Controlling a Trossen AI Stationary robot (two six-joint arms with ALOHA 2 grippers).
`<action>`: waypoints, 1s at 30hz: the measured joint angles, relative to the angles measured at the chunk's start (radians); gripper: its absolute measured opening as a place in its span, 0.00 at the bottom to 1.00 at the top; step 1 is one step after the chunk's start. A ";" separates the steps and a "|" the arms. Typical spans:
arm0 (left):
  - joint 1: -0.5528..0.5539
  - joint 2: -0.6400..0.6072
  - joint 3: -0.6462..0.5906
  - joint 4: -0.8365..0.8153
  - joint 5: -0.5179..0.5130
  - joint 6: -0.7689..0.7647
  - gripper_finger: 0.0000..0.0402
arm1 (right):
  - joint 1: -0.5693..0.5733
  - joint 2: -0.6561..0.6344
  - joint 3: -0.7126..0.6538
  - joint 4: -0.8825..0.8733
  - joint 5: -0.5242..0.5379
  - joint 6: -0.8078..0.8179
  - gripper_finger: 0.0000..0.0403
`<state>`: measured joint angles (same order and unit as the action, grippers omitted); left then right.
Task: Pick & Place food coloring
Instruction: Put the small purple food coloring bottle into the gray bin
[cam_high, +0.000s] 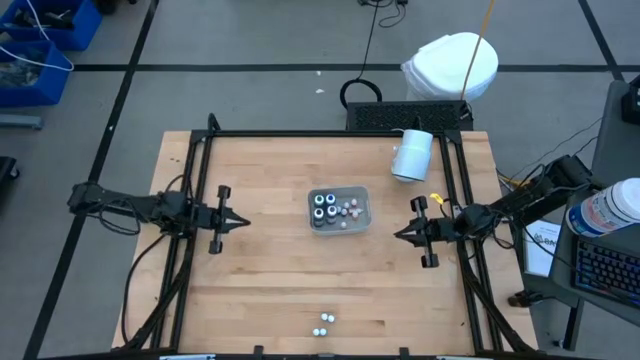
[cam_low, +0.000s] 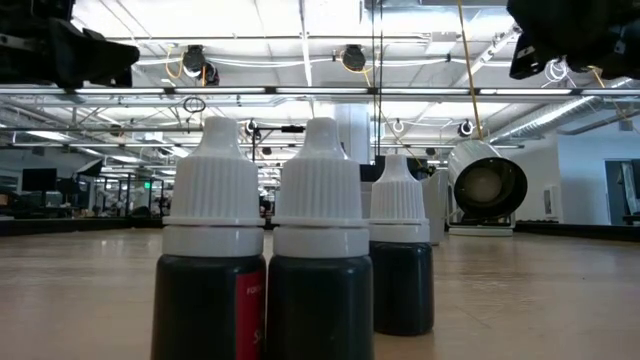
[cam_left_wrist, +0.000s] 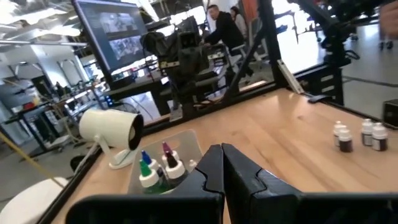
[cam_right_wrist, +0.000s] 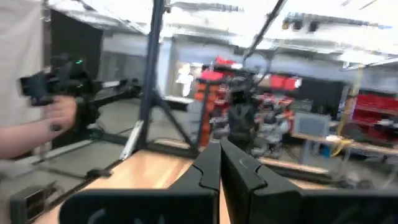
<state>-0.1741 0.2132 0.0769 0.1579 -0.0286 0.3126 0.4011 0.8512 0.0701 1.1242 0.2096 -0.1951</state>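
Wood table (cam_high: 270, 280): four food coloring bottles (cam_low: 318, 250) upright (caps up); both end effectors (cam_high: 240, 220) (cam_high: 400, 234) closed, empty.

Grey tray (cam_high: 361, 212) sits mid-tabletop (cam_high: 270, 270). White cylinder (cam_high: 411, 155) lies on its side near the far right corner.

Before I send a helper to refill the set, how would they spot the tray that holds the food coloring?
Start at the wooden table and look to its middle, between the two arms. There sits a small clear tray with round-topped bottles and small whitish pieces inside. Unlike the white cylinder lying at the far edge and the four loose bottles at the near edge, it is a shallow box.
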 joint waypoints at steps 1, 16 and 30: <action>0.000 -0.011 0.000 -0.014 0.007 -0.001 0.00 | 0.000 -0.007 -0.008 0.004 -0.009 0.001 0.00; 0.000 -0.096 0.002 -0.080 -0.106 -0.071 0.02 | 0.000 -0.032 -0.027 -0.016 0.025 -0.078 0.00; 0.000 -0.096 0.002 -0.099 -0.156 -0.133 0.01 | 0.000 0.046 0.136 -0.253 0.110 -0.009 0.00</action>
<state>-0.1741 0.1173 0.0784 0.0588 -0.1848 0.1793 0.4011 0.8970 0.2058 0.8716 0.3199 -0.2042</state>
